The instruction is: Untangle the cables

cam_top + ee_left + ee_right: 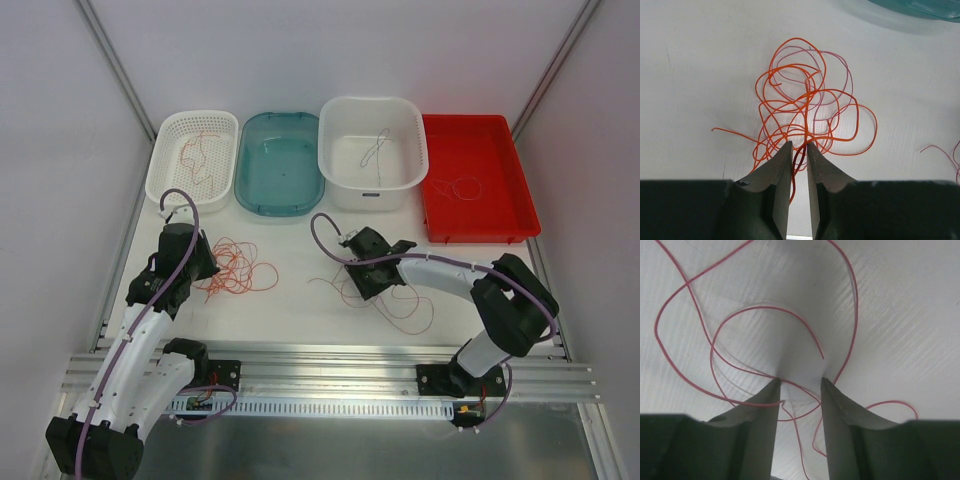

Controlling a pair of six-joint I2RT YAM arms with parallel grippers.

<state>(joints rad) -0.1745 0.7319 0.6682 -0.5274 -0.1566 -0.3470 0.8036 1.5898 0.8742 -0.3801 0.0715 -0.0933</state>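
A tangle of orange cables (238,268) with a few pale pink strands lies on the white table left of centre. My left gripper (208,268) sits at its left edge. In the left wrist view the tangle (807,107) spreads just ahead of the gripper (799,145), which is open by a narrow gap with one orange strand running loose through it. Thin red cables (395,300) curl loosely on the table at centre right. My right gripper (360,283) is down among them. In the right wrist view it (800,380) is open, tips at the table, straddling red loops (760,307).
Along the back stand a white mesh basket (160,165) holding an orange cable (195,155), a teal tub (285,165), a white tub (340,150) with a pale grey cable (375,150), and a red tray (490,150) with a thin cable (462,187).
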